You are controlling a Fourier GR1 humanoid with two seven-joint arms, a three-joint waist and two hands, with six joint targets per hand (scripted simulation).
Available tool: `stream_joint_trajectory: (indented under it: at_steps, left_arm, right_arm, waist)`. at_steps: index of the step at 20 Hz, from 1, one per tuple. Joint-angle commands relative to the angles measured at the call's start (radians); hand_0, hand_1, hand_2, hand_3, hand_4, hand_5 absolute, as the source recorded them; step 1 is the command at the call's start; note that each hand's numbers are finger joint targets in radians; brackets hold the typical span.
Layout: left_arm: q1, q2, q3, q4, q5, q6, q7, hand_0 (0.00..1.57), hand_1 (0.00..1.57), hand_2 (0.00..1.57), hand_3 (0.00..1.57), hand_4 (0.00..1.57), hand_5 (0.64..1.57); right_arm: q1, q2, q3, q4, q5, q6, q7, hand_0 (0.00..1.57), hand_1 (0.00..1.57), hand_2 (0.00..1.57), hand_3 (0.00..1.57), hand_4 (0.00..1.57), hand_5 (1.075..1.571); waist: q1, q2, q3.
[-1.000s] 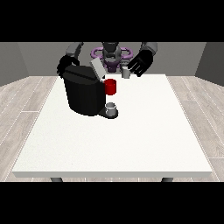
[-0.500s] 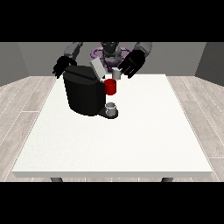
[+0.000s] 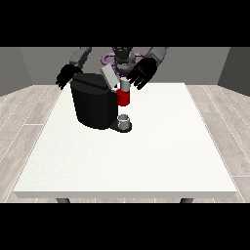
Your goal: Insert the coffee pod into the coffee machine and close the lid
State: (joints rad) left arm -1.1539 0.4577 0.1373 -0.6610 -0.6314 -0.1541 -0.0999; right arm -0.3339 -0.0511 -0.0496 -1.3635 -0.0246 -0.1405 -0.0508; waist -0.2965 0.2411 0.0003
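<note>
My table (image 3: pixel 146 161) is lit evenly and brightly from above, its white top near uniform with no glare spots. The coffee machine (image 3: pixel 95 105) at my one o'clock stays a deep flat black, with only a faint sheen along its top edge (little surface detail shows). Its small black tray sits under the cup (image 3: pixel 125 120). The grey walls behind me are dimmer. Straight edges stay straight toward the borders.

Matt black coffee machine (image 3: pixel 93 105), smooth white table (image 3: pixel 132 156), wood-look floor (image 3: pixel 22 117)
</note>
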Motion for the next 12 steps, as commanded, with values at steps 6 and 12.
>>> stream_joint_trajectory:
  at_steps: [6, 12]
  left_arm:
    - [-0.009, -0.045, -0.026, 0.007, -0.033, 0.034, -0.003, 1.25, 1.25, 1.29, 1.21, 0.51, 1.571]
    - [-0.027, 0.017, -0.002, 0.027, -0.023, -0.009, -0.045, 1.20, 1.20, 1.27, 1.20, 0.50, 1.571]
  right_arm:
    - [-0.009, 0.049, 0.017, -0.001, 0.001, -0.045, -0.011, 0.00, 0.00, 0.00, 0.00, 0.50, 1.571]
    - [-0.014, -0.013, -0.014, -0.024, -0.013, 0.002, -0.001, 0.00, 0.00, 0.00, 0.00, 0.48, 1.571]
  waist:
    - [0.011, 0.013, -0.0002]
    - [-0.002, 0.034, -0.0003]
